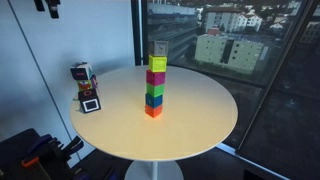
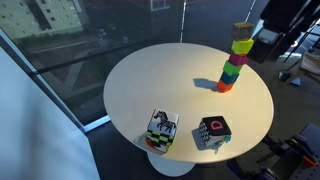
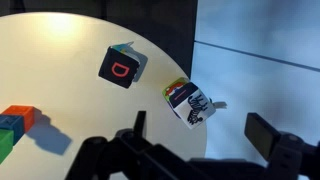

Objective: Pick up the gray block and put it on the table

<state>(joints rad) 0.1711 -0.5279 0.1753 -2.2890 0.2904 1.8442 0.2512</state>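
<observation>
The wide-open, empty end effector should squarely straddle the small plain gray cube topping the coloured cube stack left of it, avoiding toppling.

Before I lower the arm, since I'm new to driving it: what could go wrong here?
The gray block tops a six-high, single-cube-wide stack. If the open claw clips the yellow cube beneath it, the column could topple. The black cube and striped cube sit close to the table edge, so a low sweep might knock them off.
</observation>
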